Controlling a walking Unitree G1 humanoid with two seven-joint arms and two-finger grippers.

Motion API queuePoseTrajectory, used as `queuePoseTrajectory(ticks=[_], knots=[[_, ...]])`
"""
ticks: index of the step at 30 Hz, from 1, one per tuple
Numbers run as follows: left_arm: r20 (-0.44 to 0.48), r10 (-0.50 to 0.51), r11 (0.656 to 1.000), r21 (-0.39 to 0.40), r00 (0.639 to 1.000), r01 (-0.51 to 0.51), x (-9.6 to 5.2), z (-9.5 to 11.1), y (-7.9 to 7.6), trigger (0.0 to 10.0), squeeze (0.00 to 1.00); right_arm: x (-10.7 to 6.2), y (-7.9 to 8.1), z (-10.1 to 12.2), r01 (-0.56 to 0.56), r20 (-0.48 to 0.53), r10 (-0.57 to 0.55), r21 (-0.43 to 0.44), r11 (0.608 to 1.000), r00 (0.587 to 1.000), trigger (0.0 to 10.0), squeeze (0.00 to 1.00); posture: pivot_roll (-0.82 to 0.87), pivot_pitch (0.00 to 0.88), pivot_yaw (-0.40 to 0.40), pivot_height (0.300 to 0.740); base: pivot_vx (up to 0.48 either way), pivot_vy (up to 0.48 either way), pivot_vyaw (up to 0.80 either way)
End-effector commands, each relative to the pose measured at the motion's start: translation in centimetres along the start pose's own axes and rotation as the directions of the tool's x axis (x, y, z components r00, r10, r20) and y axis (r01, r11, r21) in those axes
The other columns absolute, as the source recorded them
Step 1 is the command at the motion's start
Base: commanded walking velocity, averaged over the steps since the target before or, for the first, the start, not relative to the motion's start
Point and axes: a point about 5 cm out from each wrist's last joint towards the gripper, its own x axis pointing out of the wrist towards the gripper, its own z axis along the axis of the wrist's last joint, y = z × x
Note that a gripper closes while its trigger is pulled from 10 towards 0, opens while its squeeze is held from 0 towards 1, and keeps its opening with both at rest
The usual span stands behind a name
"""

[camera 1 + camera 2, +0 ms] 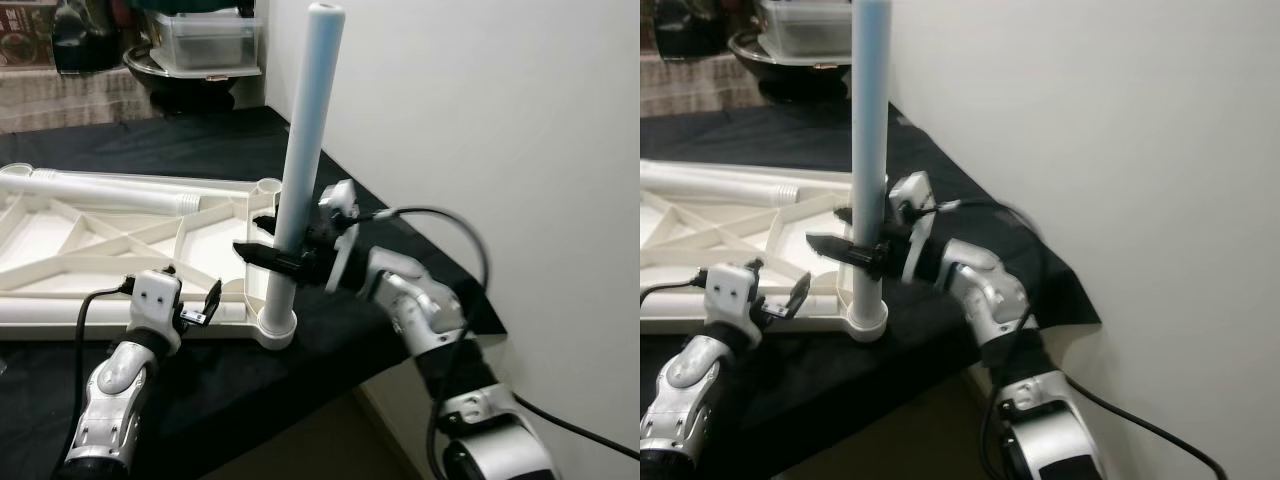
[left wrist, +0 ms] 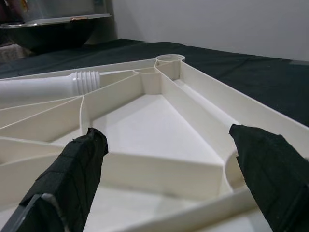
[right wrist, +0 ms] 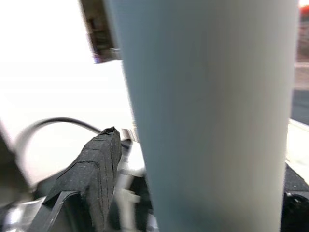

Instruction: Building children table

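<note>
Inverted white plastic children's tabletop (image 1: 60, 262), ribbed underside up, lying on a black cloth (image 1: 180, 140) that covers the work surface. A pale blue-white table leg (image 1: 304, 150) stands upright in the round corner socket (image 1: 276, 328) at the near right corner of the tabletop, its open upper end level with the top of the head views. A second leg (image 1: 95, 190), white with a threaded end (image 2: 86, 78), lies flat across the far part of the ribbed underside. Another corner socket (image 2: 169, 59) stands empty at the far right corner of the tabletop.

Right gripper (image 1: 272, 240): reaches in from the right and is open around the upright leg low on its shaft, a little above the socket, with one black finger (image 3: 91, 169) on either side of the tube. In the right wrist view the leg's shaft crosses close before the camera, with one finger beside it.

Left gripper (image 1: 195, 300): fingers (image 2: 72, 169) spread apart and holding nothing, poised over the near edge of the tabletop, just left of the socket that bears the upright leg. The left wrist view looks between the two fingers across the ribs toward the far corner.

Surroundings: a plain white wall (image 1: 480, 110) to the right; at the far end, a clear lidded plastic container (image 1: 205, 38) resting on a dark bowl (image 1: 165, 70).
</note>
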Motion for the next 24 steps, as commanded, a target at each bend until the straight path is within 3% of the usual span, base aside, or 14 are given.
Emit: queuePoseTrajectory(ticks=[1, 2, 3, 9, 11, 12, 13, 14, 15, 16, 18, 20, 22, 24], knots=[[-0.025, -0.008, 1.0, -0.005, 1.0, 0.008, -0.2, -0.6, -0.3, 10.0, 0.0, 0.8, 1.1, -0.7, -0.093, -0.022, 0.093, -0.006, 0.996, 0.995, 10.0, 0.0, 0.09, 0.0, -0.155, 0.74, 0.0, 0.0, 0.0], [-0.025, -0.007, 1.0, -0.004, 1.0, 0.007, -0.3, -0.6, -0.3, 10.0, 0.0, 0.9, 1.5, -1.1, -0.122, -0.027, 0.122, 0.004, 0.992, 0.992, 3.4, 0.0, 0.1, 0.0, -0.157, 0.74, 0.0, 0.0, 0.0], [-0.025, -0.006, 1.0, -0.004, 1.0, 0.006, -0.3, -0.6, -0.3, 10.0, 0.0, 0.8, 2.0, -1.4, -0.157, -0.024, 0.157, 0.029, 0.987, 0.987, 0.0, 0.0, 0.1, 0.0, -0.157, 0.74, 0.0, 0.0, 0.0], [-0.028, -0.005, 1.0, -0.003, 1.0, 0.005, -0.4, -0.6, -0.2, 10.0, 0.0, 0.7, 2.7, -2.1, -0.181, -0.032, 0.183, 0.068, 0.981, 0.983, 0.0, 0.0, 0.1, 0.0, -0.152, 0.74, 0.0, 0.0, 0.0], [-0.03, -0.006, 1.0, -0.003, 1.0, 0.006, -0.5, -0.7, -0.1, 10.0, 0.0, 0.8, 2.0, -3.2, -0.074, -0.108, 0.082, 0.075, 0.994, 0.991, 0.0, 0.0, 0.09, 0.0, -0.145, 0.74, 0.0, 0.0, 0.0], [-0.031, -0.008, 1.0, -0.003, 1.0, 0.008, -0.4, -0.7, -0.1, 10.0, 0.0, 0.8, 0.0, -4.6, 0.165, -0.209, -0.145, 0.082, 0.983, 0.967, 0.0, 0.0, 0.09, 0.0, -0.145, 0.74, 0.0, 0.0, 0.0], [-0.031, -0.008, 1.0, -0.003, 1.0, 0.008, -0.4, -0.7, -0.1, 10.0, 0.0, 0.8, 0.0, -4.6, 0.165, -0.209, -0.145, 0.082, 0.983, 0.967, 0.0, 0.0, 0.09, 0.0, -0.145, 0.74, 0.0, 0.0, 0.0], [-0.03, -0.01, 1.0, -0.003, 1.0, 0.01, -0.3, -0.7, -0.2, 10.0, 0.0, 0.1, -2.2, -5.9, 0.436, -0.298, -0.41, 0.023, 0.9, 0.862, 0.0, 0.0, 0.08, 0.0, -0.141, 0.74, 0.0, 0.0, 0.0], [-0.028, -0.013, 1.0, -0.004, 1.0, 0.013, -0.1, -0.6, -0.3, 10.0, 0.0, -1.5, -4.1, -6.8, 0.67, -0.337, -0.633, -0.006, 0.742, 0.697, 0.0, 0.0, 0.08, 0.0, -0.139, 0.74, 0.0, 0.0, 0.0], [-0.028, -0.013, 1.0, -0.004, 1.0, 0.013, -0.1, -0.6, -0.3, 10.0, 0.0, -1.5, -4.1, -6.8, 0.67, -0.337, -0.633, -0.006, 0.742, 0.697, 0.0, 0.0, 0.08, 0.0, -0.139, 0.74, 0.0, 0.0, 0.0], [-0.025, -0.017, 1.0, -0.006, 1.0, 0.017, 0.1, -0.6, -0.5, 10.0, 0.0, -3.5, -5.3, -7.4, 0.838, -0.346, -0.793, -0.035, 0.545, 0.501, 0.0, 0.0, 0.08, 0.0, -0.138, 0.74, 0.0, 0.0, 0.0], [-0.025, -0.017, 1.0, -0.006, 1.0, 0.017, 0.1, -0.6, -0.5, 10.0, 0.0, -3.5, -5.3, -7.4, 0.838, -0.346, -0.793, -0.035, 0.545, 0.501, 0.0, 0.0, 0.08, 0.0, -0.138, 0.74, 0.0, 0.0, 0.0], [-0.026, -0.017, 1.0, -0.005, 1.0, 0.017, 0.0, -0.6, -0.4, 10.0, 0.0, -4.3, -5.1, -7.3, 0.875, -0.313, -0.844, -0.069, 0.478, 0.436, 0.0, 0.0, 0.07, 0.0, -0.134, 0.74, 0.0, 0.0, 0.0], [-0.027, -0.016, 1.0, -0.005, 0.999, 0.016, 0.0, -0.7, -0.4, 10.0, 0.0, -4.5, -5.0, -7.3, 0.883, -0.302, -0.856, -0.08, 0.462, 0.42, 0.0, 0.0, 0.07, 0.0, -0.134, 0.74, 0.0, 0.0, 0.0]])
